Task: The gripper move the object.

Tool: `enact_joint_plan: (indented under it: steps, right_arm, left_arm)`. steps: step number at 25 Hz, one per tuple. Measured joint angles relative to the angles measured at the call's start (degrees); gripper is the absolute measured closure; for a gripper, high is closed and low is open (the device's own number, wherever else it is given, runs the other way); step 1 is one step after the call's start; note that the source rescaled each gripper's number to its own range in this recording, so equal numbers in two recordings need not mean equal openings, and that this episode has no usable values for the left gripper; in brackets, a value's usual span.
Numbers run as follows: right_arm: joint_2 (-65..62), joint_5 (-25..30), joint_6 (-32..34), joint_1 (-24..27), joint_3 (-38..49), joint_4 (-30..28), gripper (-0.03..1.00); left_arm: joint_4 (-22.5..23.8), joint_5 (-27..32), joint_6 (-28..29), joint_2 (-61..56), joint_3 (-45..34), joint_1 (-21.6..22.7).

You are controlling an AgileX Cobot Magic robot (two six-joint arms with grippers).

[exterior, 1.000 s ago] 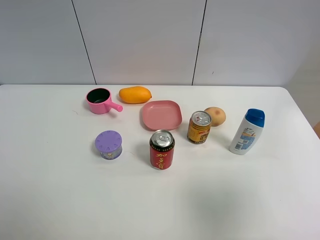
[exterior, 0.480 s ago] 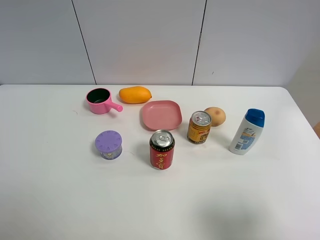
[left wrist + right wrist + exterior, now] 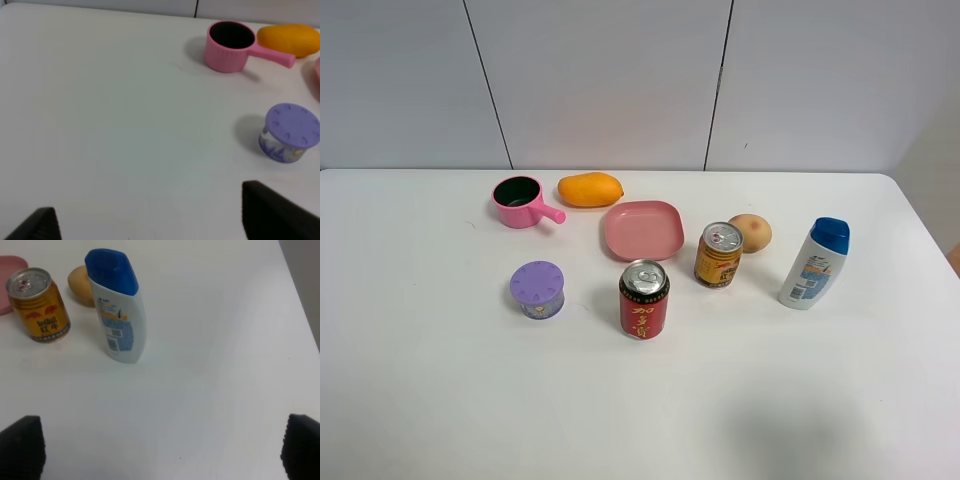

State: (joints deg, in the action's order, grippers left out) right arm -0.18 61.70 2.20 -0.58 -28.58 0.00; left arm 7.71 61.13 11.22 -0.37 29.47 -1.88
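Note:
The object, a short lilac container with a flat patterned purple lid [image 3: 537, 289], stands on the white table left of the red can. It also shows in the left wrist view [image 3: 288, 132], ahead of my left gripper and to one side of it. My left gripper [image 3: 155, 225] is open and empty; only its black fingertips [image 3: 272, 215] show at the frame's edge. My right gripper [image 3: 160, 450] is open and empty, with its fingertips [image 3: 20, 445] far apart over bare table, short of the shampoo bottle. Neither arm shows in the exterior high view.
A pink pot [image 3: 521, 202], a mango [image 3: 590, 189] and a pink plate [image 3: 642, 230] stand at the back. A red can [image 3: 644, 299], a gold can [image 3: 719, 254], a potato [image 3: 751, 232] and a white shampoo bottle [image 3: 814, 264] stand to the right.

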Motion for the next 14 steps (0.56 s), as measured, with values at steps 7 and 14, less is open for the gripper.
enact_joint_plan:
  steps: [7, 14]
  right_arm:
    - [0.0, -0.6, 0.0, 0.0, 0.0, 0.0, 0.05]
    - [0.0, -0.7, 0.0, 0.0, 0.0, 0.0, 0.05]
  left_arm:
    - [-0.1, 0.0, 0.0, 0.0, 0.0, 0.0]
    - [0.0, 0.0, 0.0, 0.0, 0.0, 0.0]
